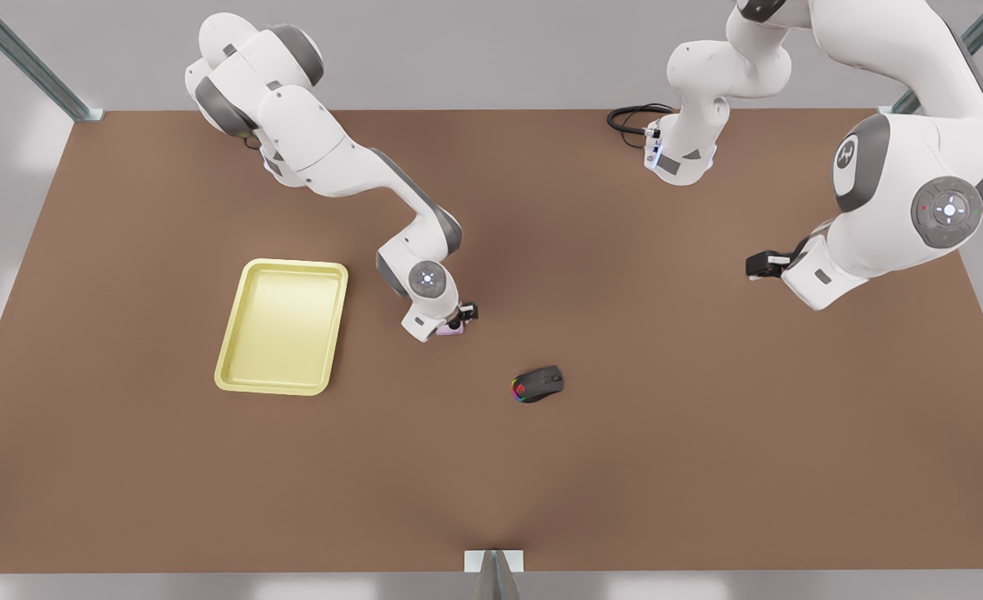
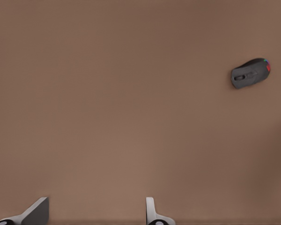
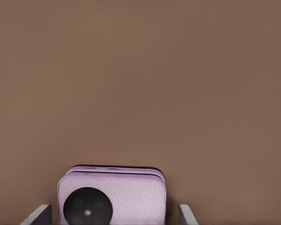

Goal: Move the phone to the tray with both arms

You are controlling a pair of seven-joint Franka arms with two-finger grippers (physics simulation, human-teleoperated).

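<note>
Phone between the right arm's jaws, tray bare

Phone [image 3: 111, 197] is a pale pink, leather-textured slab with rounded corners; the right wrist view shows one large black circle with smaller lenses inside it near one corner, and a seam along its far edge suggesting two folded halves. It sits between the two fingertips [image 3: 37, 214] of the right gripper [image 1: 451, 326], which stand on either side of it with a small gap visible on each flank, so the jaws are spread around it rather than pinching it. Whether the phone lies on the brown counter [image 1: 708, 433] or is lifted off it cannot be told.

Toward the front view's left, near the phone but apart from it, lies the pale yellow tray [image 1: 233, 367], rectangular with a low raised rim. Toward the front view's right and nearer the camera sits a black computer mouse [image 1: 538, 384] with rainbow lights along one end. Nothing lies on the counter between the phone and the tray.

Farther off, at the front view's right, the left gripper [image 1: 759, 266] hangs above the counter, jaws spread with nothing between them.
</note>
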